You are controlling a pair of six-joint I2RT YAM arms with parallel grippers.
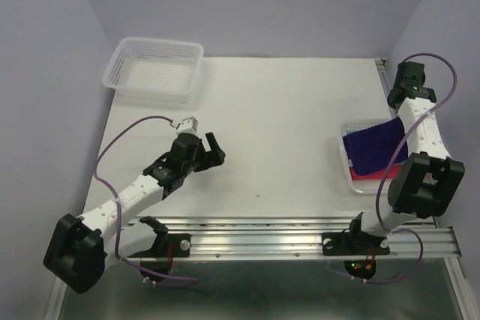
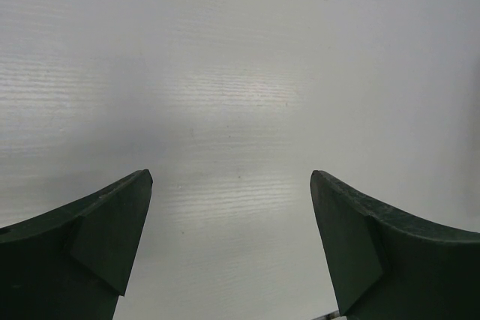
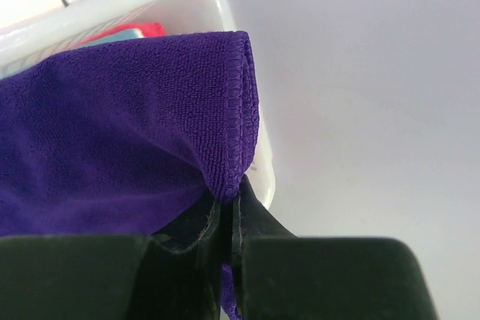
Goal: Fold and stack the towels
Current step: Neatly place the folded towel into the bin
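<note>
Top view: smooth white desk [image 1: 285,110], boxed in by pale lavender walls [image 1: 300,5]. White plastic mesh basket [image 1: 154,71] in the far left corner, rectangular with a rounded rim. Over at the right edge, the right basket [image 1: 346,148], carrying a deep purple towel [image 1: 375,148] on top of a bright pink towel [image 1: 360,176]. Left fingers [image 1: 215,146] spread wide around mid-desk, well apart from the towels. Right arm [image 1: 420,129] bent over the right basket.

Left wrist: two dark wedge-shaped fingers standing far apart, matte desk with faint ribbed streaks showing between them.

Right wrist: right fingers [image 3: 262,226] clamped tight on the purple towel's stitched hem, right at a folded corner. Fuzzy terry-like weave, draped across the basket's rim. Sliver of pink plus a light blue towel [image 3: 112,37] tucked underneath, inside the basket.
</note>
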